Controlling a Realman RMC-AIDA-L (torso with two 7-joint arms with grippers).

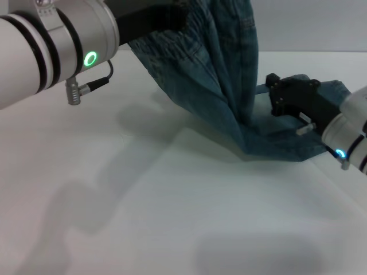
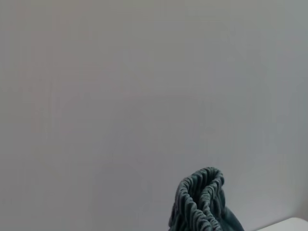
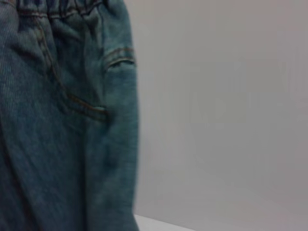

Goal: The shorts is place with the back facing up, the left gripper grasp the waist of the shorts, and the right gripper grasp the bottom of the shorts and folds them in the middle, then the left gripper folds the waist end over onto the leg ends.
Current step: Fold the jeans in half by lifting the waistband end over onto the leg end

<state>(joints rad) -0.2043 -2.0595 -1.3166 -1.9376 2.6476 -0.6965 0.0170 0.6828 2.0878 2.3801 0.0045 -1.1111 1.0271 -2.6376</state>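
The shorts (image 1: 229,86), of faded blue-green denim, are held up by the waist end, which is raised high at the far side of the counter. The fabric hangs in long vertical folds and slopes down to the leg ends (image 1: 287,146), which the right gripper holds just above the counter at the right. The waist of the shorts (image 2: 202,202) is bunched into tight puckered ridges. A stitched patch pocket (image 3: 86,108) is seen below the band.
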